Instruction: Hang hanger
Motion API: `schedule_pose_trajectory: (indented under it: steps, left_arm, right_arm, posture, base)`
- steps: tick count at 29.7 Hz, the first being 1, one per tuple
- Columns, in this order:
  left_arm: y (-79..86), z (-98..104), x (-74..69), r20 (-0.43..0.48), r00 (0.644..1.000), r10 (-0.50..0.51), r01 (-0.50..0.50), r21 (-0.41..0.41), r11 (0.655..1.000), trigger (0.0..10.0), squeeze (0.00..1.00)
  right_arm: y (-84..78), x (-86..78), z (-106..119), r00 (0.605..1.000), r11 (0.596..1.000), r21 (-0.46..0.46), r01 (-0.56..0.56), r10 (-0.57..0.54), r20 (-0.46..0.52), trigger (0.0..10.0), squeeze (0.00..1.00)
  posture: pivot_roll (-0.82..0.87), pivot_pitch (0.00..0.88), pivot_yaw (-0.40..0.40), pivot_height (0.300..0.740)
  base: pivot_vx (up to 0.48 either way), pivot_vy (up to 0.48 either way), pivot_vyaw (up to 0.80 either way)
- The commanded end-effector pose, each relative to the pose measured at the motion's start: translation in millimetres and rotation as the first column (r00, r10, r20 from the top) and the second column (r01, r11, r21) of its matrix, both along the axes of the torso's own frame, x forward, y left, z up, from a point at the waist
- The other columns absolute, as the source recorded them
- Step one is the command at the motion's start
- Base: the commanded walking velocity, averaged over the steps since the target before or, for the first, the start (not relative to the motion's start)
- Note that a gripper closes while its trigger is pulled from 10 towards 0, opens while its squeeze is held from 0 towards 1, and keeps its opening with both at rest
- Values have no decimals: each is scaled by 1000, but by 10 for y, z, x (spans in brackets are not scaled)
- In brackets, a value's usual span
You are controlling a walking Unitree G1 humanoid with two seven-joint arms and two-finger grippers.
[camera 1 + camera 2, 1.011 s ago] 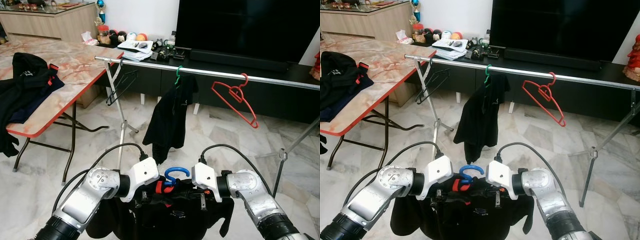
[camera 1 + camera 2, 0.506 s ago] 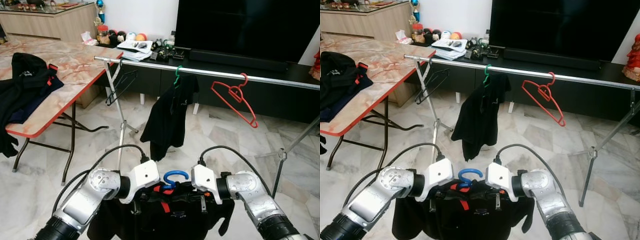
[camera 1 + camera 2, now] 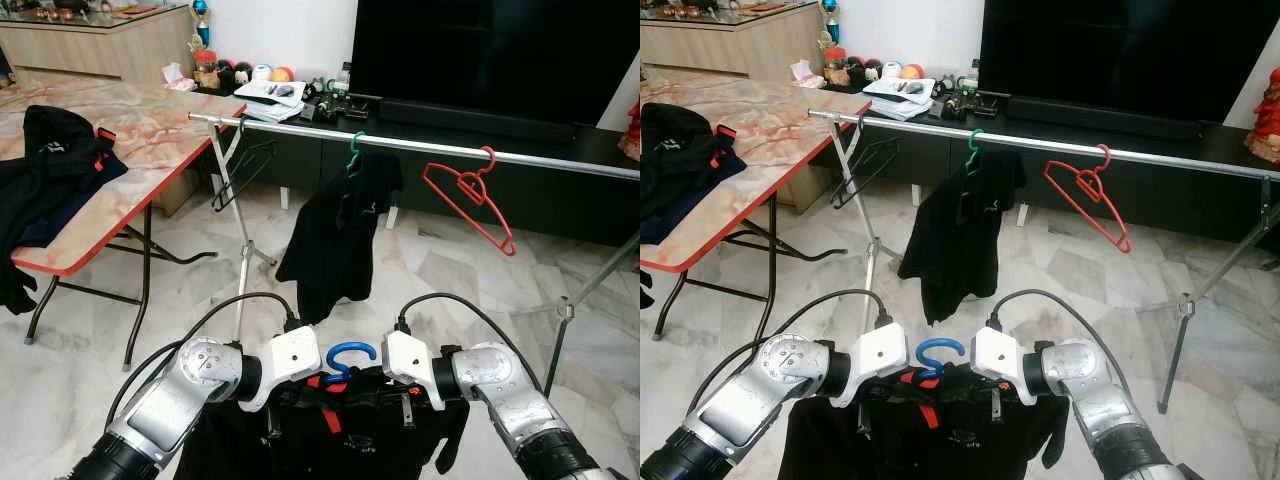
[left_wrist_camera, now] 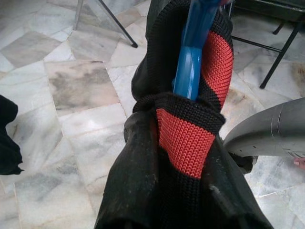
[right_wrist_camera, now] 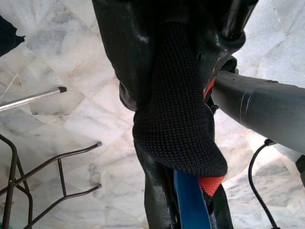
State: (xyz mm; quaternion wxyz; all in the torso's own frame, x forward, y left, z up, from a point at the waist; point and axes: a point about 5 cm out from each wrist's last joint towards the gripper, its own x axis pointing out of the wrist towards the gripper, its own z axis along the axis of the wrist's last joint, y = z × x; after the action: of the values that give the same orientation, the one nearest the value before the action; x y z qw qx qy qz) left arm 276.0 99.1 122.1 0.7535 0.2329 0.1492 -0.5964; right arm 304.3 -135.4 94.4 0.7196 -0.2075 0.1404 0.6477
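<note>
hung garment (image 3: 335, 235) swung leftward; both end effectors grip jacket (image 3: 930, 435) on blue hanger (image 3: 345, 358) over marble floor (image 3: 440, 270).

Head stereo pair looks forward-down; 2 wrist cameras sit close on the same blue hanger (image 4: 190, 71)

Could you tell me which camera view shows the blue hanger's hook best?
The left eye view: the blue hanger's hook curls openly between the left gripper and right gripper. The right eye view matches; both wrist views show just the blue neck amid the black garment.
</note>
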Motion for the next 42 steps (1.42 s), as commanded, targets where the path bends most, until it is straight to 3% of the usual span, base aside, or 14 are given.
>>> schedule_pose_trajectory:
  steps: [1, 2, 3, 4, 5, 6, 7, 9, 10, 30, 36, 42]
  left_arm:
    - [8, -36, -2, -16, 1000, 18, -17, 15, 1000, 0, 0]
    - [9, -37, -2, -17, 1000, 20, -20, 13, 1000, 0, 0]
    - [10, -38, 0, -16, 1000, 23, -23, 12, 1000, 0, 0]
    - [10, -38, 0, -16, 1000, 23, -23, 12, 1000, 0, 0]
    - [8, -39, 0, -17, 1000, 26, -26, 9, 1000, 0, 0]
    - [7, -41, 0, -16, 999, 28, -28, 8, 1000, 0, 0]
    - [7, -41, 1, -16, 999, 29, -29, 8, 1000, 0, 0]
    - [7, -42, 2, -17, 999, 31, -31, 7, 1000, 0, 0]
    - [11, -44, 4, -17, 999, 35, -35, 5, 999, 0, 0]
    - [60, -109, 21, -18, 997, 76, -76, 16, 997, 0, 0]
    - [137, -203, 16, -9, 993, 118, -118, 46, 992, 0, 0]
    - [262, -269, 63, 18, 970, 243, -244, 25, 970, 0, 0]
  right_arm:
    - [59, 47, 147, 997, 999, 52, 1, -5, 75, 0, 0]
    - [60, 50, 147, 997, 999, 52, 4, -8, 79, 0, 0]
    - [62, 53, 146, 997, 999, 50, 5, -9, 82, 3176, 0]
    - [62, 53, 146, 997, 999, 50, 5, -9, 82, 3176, 0]
    - [60, 56, 143, 996, 999, 47, 9, -13, 85, 10000, 0]
    - [58, 53, 137, 997, 999, 45, 6, -9, 79, 10000, 0]
    - [58, 51, 136, 997, 999, 45, 4, -8, 77, 10000, 235]
    - [59, 52, 138, 997, 999, 46, 4, -8, 77, 10000, 235]
    - [60, 52, 141, 997, 999, 50, 5, -8, 74, 10000, 1000]
    - [-55, 42, 167, 997, 998, -34, -46, 48, 56, 10000, 1000]
    - [-144, 113, 230, 996, 999, -48, 1, 3, 88, 10000, 1000]
    - [-259, 237, 312, 980, 991, -25, 133, -127, 155, 10000, 1000]
  posture:
    - [157, 28, -23, 740]
    - [157, 28, -23, 740]
    - [157, 28, -23, 740]
    - [157, 28, -23, 740]
    - [157, 27, -24, 740]
    - [158, 26, -24, 740]
    - [158, 26, -24, 740]
    - [157, 26, -25, 740]
    - [157, 26, -25, 740]
    - [148, 2, -35, 740]
    - [144, 0, -36, 740]
    - [137, 0, -34, 740]
  base:
    - [0, 0, 0]
    - [0, 0, 0]
    - [0, 0, 0]
    - [0, 0, 0]
    - [0, 0, 0]
    - [0, 0, 0]
    - [0, 0, 0]
    - [0, 0, 0]
    - [0, 0, 0]
    - [0, 0, 0]
    - [0, 0, 0]
    - [0, 0, 0]
